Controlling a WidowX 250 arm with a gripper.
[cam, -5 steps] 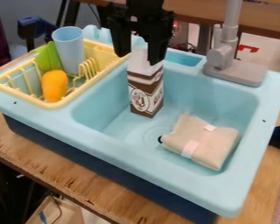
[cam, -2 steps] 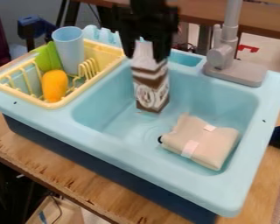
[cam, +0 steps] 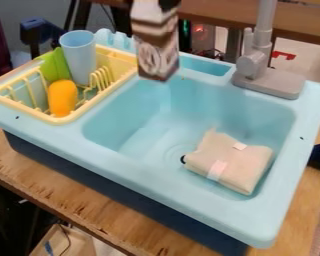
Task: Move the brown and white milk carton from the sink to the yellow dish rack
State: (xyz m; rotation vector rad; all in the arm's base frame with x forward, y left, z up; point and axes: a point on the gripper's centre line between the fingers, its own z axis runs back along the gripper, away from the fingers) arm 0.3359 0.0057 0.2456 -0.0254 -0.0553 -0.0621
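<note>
While a yellow dish rack at ten o'clock on the light-blue toy sink holds a green item, an orange item and a blue cup, a brown-and-white carton hangs nearly upright in the air at twelve o'clock. At its top, the black gripper, mostly cut off by the view's upper edge, is closed on the carton, its fingers parted only as far as the carton allows. A folded beige cloth lies in the basin at four o'clock, and a gray faucet stands between one and two o'clock.
</note>
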